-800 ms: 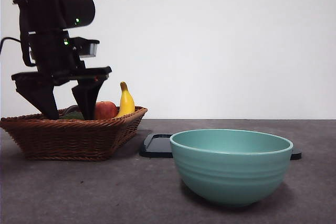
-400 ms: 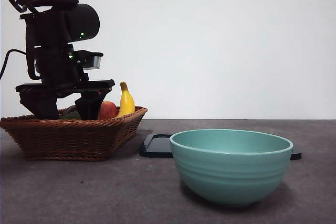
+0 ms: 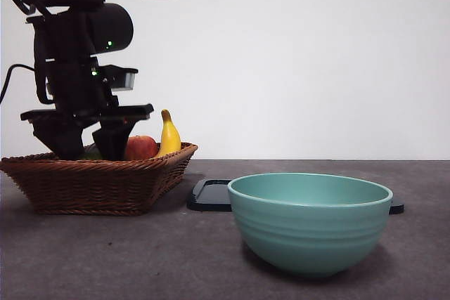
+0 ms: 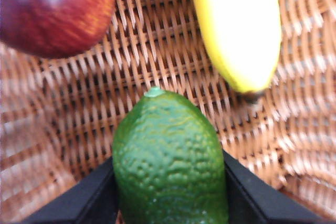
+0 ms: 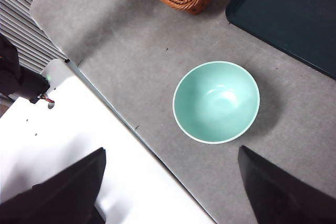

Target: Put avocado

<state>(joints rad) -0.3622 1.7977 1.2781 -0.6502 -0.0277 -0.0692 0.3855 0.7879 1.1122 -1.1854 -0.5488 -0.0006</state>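
Note:
The avocado (image 4: pixel 168 161), dark green with a bumpy skin, lies in the wicker basket (image 3: pixel 91 187). My left gripper (image 3: pixel 88 154) reaches down into the basket, and in the left wrist view its jaws press on both sides of the avocado. In the front view the avocado is almost wholly hidden behind the jaws and the basket rim. My right gripper (image 5: pixel 170 153) hangs open and empty high above the table, on the near side of the teal bowl (image 5: pixel 216 102) and tilted towards it.
A red apple (image 3: pixel 140 147) and a yellow banana (image 3: pixel 169 137) lie in the basket beside the avocado. The teal bowl (image 3: pixel 309 223) stands on the grey table at the front. A dark flat tray (image 3: pixel 211 194) lies behind it.
My left gripper has come down into the basket, and its jaws have drawn closer together around the avocado. The bowl, apple and banana have not moved.

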